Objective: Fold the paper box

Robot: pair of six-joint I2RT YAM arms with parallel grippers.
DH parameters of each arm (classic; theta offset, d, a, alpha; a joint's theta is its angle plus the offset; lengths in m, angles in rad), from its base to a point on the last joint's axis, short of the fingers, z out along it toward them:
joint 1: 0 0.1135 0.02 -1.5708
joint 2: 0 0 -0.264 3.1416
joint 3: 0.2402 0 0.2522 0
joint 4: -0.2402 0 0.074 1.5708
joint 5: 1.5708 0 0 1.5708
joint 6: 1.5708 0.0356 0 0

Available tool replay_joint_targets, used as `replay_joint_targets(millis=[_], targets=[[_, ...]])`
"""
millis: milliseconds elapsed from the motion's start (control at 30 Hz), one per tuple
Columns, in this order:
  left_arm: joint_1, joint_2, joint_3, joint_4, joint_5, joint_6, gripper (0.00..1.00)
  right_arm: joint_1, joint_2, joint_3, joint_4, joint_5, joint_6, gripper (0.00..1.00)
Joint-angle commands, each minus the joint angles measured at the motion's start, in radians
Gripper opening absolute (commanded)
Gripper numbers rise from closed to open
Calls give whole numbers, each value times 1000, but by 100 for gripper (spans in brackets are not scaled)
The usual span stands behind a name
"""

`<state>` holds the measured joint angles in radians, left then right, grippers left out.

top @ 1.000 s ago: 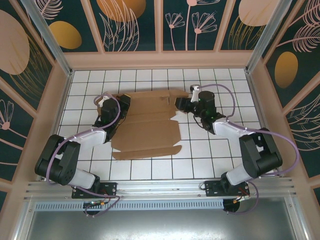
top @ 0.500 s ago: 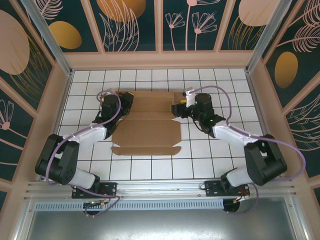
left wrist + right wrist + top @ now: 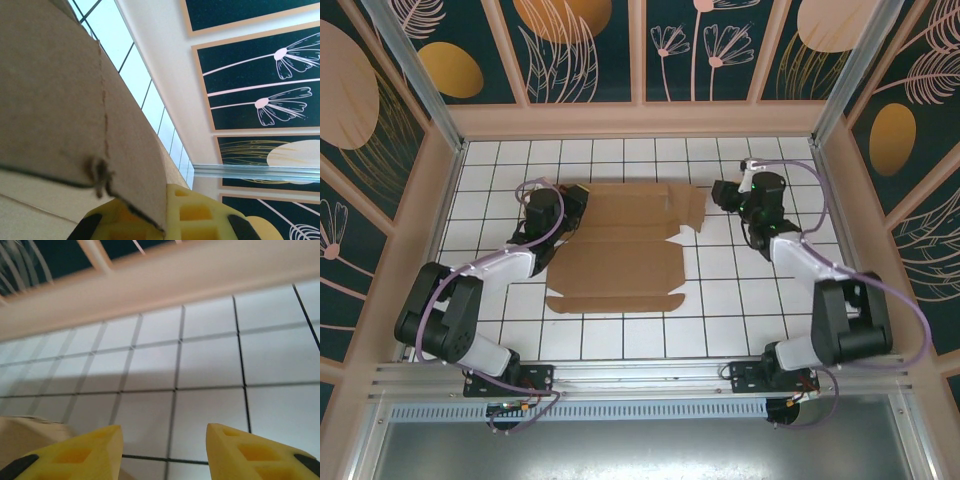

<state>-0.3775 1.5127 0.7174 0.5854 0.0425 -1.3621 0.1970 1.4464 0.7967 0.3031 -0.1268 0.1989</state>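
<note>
The box (image 3: pixel 620 265) lies opened out and mostly flat on the white gridded table (image 3: pixel 740 300), in the middle and a little toward the far side. Its long near edge runs across my view, with small tabs at both near corners. Creases run across the sheet, and at the far right a flap with a notched outline sticks out toward the right arm.

The left gripper (image 3: pixel 567 210) sits at the box's far left edge. From the left wrist I see brown cardboard filling the left of the picture. Its torn-looking corner runs down between the yellow fingers (image 3: pixel 200 217), so the left gripper is clenched on the box there. That part of the board appears raised off the table, which shows as pale tiles beyond it.

The right gripper (image 3: pixel 722 195) is near the far right flap and apart from it. From the right wrist I see its two yellow fingers (image 3: pixel 85 450) spread with bare tile between them, so it is released and grasping nothing. A corner of cardboard shows at the lower left of that view, beside the left finger. I cannot tell whether it touches.

Patterned dark panels wall in the table on three sides.
</note>
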Motion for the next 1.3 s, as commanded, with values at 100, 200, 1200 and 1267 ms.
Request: replay_joint_targets(millis=[100, 200, 1200, 1267], targets=[[2, 52, 72, -63, 18, 11, 0, 5, 119, 9, -9, -69, -281, 48], [2, 73, 87, -64, 24, 0, 0, 26, 104, -27, 35, -238, -384, 48], [2, 30, -30, 84, 132, -5, 0, 320, 89, -88, 134, 67, -579, 37], [2, 13, -52, 88, 133, -2, 0, 343, 91, -104, 162, 146, -580, 35]])
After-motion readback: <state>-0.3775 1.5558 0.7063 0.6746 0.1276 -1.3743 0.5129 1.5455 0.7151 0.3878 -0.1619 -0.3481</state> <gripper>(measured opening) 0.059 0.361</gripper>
